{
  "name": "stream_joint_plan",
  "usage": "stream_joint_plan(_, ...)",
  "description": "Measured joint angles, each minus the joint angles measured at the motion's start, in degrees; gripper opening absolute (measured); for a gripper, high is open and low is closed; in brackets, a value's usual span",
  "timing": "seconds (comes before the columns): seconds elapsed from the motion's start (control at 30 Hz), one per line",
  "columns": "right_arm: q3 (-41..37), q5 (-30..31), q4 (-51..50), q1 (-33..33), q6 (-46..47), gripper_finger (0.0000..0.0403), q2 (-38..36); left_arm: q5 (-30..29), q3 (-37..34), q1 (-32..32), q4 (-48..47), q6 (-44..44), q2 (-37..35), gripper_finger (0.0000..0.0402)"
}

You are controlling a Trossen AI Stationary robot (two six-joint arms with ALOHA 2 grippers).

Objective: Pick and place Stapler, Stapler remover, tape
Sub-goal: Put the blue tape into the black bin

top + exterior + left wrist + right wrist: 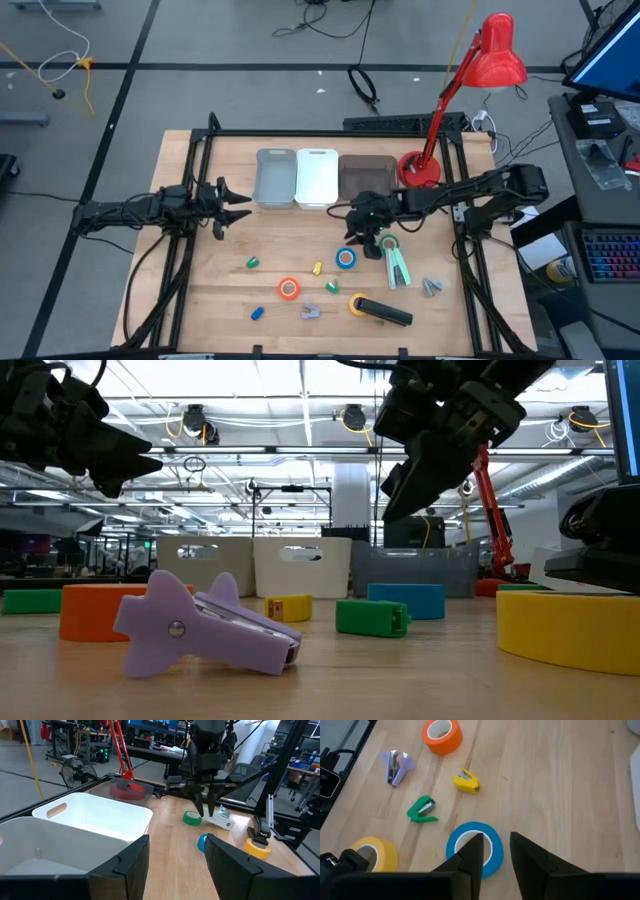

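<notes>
The right gripper (pixel 362 236) hangs over the middle of the worktop (pixel 190 300), fingers pointing down and narrowly parted, holding nothing. In its wrist view the blue tape roll (pixel 474 847) lies directly below the fingertips, one fingertip over the roll's hole and the other over its outer edge. The step in hand looks like the pick of this roll. The next move calls for a straight descent so one finger enters the hole and the other passes outside the wall, then a close and a lift toward the three bins (pixel 316 178) along the far edge.

The green tape roll (pixel 389 242) and pale green stapler (pixel 398 267) lie just beside. The left gripper (pixel 222 204) waits near the left edge, fingers wide apart and empty.
</notes>
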Motion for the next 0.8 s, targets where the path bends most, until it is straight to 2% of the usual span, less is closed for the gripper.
stream_joint_plan(0.2,0.0,1.3,-1.1,0.0,1.8,0.0167,0.0,-0.2,0.0,0.0,0.0,0.1,0.0,0.0191)
stream_joint_plan(0.33,0.0,1.4,-0.1,0.0,2.8,0.0198,1.5,-0.3,0.0,0.0,0.0,0.1,0.0,0.0191)
stream_joint_plan(0.5,-0.1,-1.3,1.2,0.3,4.6,0.0207,6.3,-0.3,0.0,0.0,0.0,0.2,0.0,0.0191)
stream_joint_plan(0.8,1.9,-1.5,2.0,0.7,4.2,0.0208,12.3,-0.3,0.0,0.0,0.0,0.0,0.0,0.0191)
